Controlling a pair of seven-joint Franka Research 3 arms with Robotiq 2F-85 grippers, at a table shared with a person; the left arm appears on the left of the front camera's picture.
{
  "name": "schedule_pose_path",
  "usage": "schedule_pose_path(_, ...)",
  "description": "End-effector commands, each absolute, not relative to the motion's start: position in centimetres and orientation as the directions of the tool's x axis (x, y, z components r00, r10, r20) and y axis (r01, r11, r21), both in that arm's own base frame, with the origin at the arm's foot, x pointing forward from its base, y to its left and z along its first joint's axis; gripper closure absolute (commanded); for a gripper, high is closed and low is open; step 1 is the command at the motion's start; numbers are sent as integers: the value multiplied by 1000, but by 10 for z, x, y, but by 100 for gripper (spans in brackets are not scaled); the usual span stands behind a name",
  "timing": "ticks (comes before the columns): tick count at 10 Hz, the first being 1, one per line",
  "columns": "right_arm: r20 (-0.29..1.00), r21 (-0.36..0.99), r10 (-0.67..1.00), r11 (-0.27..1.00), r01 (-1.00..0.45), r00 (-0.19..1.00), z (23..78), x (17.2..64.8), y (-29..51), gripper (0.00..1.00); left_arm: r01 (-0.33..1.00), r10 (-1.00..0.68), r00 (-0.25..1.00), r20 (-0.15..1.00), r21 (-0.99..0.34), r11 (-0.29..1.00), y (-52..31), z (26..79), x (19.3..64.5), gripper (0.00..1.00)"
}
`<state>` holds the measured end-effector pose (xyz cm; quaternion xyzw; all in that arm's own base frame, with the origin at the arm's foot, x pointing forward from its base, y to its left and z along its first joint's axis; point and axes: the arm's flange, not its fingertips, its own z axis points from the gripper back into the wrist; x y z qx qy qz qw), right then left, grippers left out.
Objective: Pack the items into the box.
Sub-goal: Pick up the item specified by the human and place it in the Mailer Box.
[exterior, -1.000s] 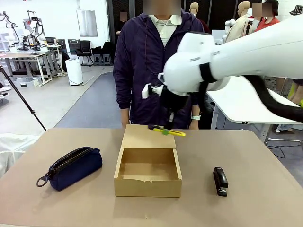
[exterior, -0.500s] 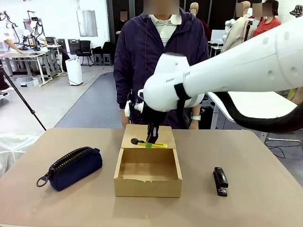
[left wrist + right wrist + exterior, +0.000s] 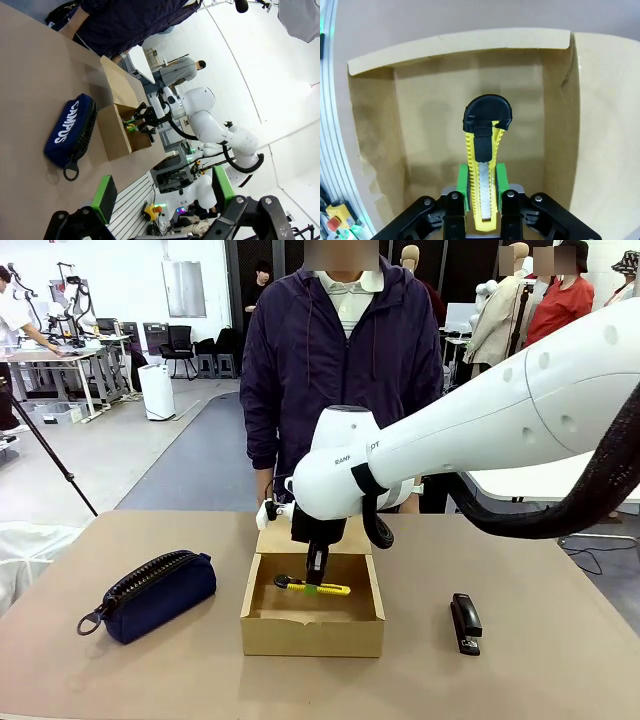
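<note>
Yellow pen-like tool (image 3: 318, 588) is hanging inside the box (image 3: 312, 636), and we are gripping it at its yellow body with our right pincer (image 3: 316, 580), clamped tight around it. It is lying crosswise, both ends standing clear of the side walls; whether it is touching the box floor we cannot tell. The flap lid is folding back behind, leaving the top open. Our left pincer (image 3: 162, 192) is gaping wide, carrying nothing. The stapler (image 3: 465, 623) is lying on the counter (image 3: 560, 660) right of the box, well apart; the navy pouch (image 3: 150, 595) is sitting left, also apart.
</note>
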<state>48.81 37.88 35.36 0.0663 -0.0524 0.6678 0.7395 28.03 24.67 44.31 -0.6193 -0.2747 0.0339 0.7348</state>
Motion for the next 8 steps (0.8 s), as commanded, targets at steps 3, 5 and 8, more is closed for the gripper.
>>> schedule_pose_path(3, 127, -3, 983, 131, -991, 129, 364, 486, 372, 45, 299, 387, 846, 366, -928, 223, 247, 444, 278, 0)
schedule_pose_path(5, 120, 8, 982, 144, -990, 144, 364, 487, 371, 0, 299, 387, 846, 366, -928, 223, 247, 444, 278, 0)
schedule_pose_path(8, 120, -4, 980, 160, -987, 159, 363, 486, 370, 0, 299, 387, 846, 366, -928, 223, 247, 444, 278, 0)
